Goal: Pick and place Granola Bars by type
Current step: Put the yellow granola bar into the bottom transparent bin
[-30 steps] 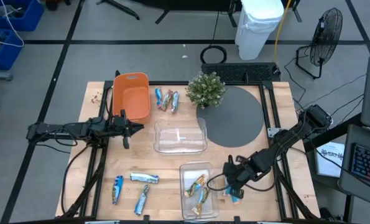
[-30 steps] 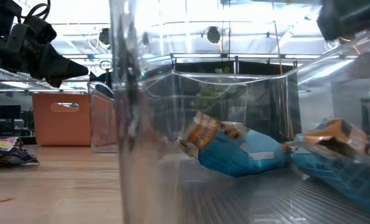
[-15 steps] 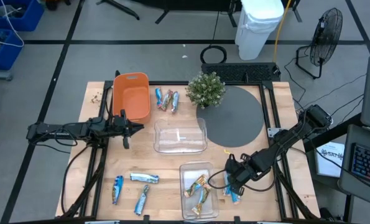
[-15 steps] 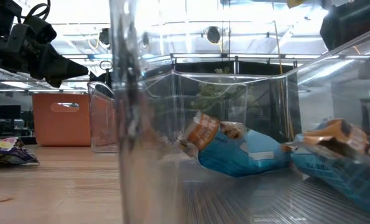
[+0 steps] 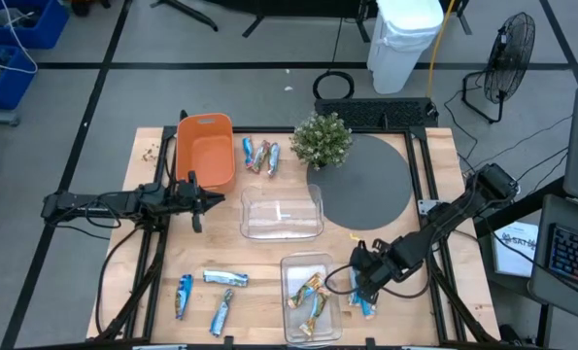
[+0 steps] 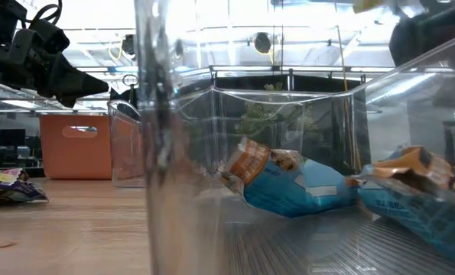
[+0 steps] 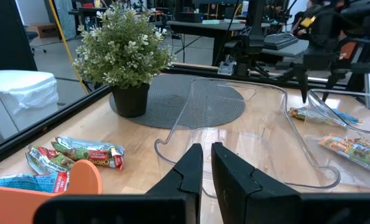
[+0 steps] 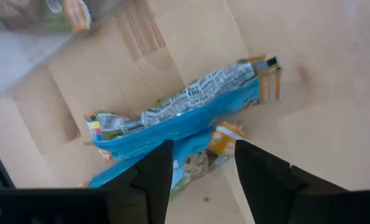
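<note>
Right gripper (image 5: 359, 284): hangs just right of the small clear bin (image 5: 309, 262), fingers (image 8: 152, 180) spread apart and empty, directly above two blue granola bars (image 8: 185, 115) lying overlapped on the wooden table (image 5: 153, 292); from overhead the arm hides most of that pair.
Left gripper (image 5: 197, 201): waits left of the large clear bin (image 5: 282, 215), just below the orange bin (image 5: 204, 151); fingers (image 7: 188, 171) nearly together, nothing between them.
Small clear bin: holds blue-and-tan granola bars (image 5: 310, 297); in the low view two show through its wall (image 6: 288, 183), the right one cut off at the frame edge.
Large clear bin: no bars visible inside.
Bars right of the orange bin: a cluster of blue and reddish wrappers (image 5: 259, 156), between that bin and the potted plant (image 5: 322, 140); exact count hard to make out.
Bars left of the small clear bin: three blue-and-silver bars (image 5: 211, 292) spread on the bare wood.
Round grey mat (image 5: 366, 180): right of the large clear bin, beside the plant.
</note>
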`<action>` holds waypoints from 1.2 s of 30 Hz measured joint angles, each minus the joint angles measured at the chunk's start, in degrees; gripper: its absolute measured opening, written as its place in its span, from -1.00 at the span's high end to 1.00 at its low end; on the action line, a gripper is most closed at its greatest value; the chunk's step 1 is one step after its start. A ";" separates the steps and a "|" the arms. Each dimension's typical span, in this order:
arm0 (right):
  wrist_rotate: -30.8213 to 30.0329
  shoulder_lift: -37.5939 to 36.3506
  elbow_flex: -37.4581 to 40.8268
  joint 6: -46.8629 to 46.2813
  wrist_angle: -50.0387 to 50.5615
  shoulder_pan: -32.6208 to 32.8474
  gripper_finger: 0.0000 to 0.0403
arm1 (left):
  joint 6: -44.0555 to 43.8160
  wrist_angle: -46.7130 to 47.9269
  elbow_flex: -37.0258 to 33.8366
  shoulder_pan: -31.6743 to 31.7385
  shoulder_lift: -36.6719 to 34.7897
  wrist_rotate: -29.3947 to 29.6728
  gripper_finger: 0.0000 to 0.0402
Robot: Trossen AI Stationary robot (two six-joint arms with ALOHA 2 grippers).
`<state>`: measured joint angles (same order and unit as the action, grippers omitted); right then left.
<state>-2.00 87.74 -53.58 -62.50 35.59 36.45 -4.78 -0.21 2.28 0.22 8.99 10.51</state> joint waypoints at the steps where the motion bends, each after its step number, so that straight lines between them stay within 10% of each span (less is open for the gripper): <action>1: 0.85 0.00 0.88 -0.11 -1.35 0.00 0.18 | 0.02 0.00 0.00 0.00 0.01 0.00 0.81; 36: 1.86 0.00 8.09 -3.11 -11.30 -0.09 0.26 | 0.02 0.02 0.00 -0.01 -0.02 -0.01 0.81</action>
<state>-0.14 87.74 -45.49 -65.61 24.29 36.36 -4.75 -0.19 2.28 0.21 8.97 10.50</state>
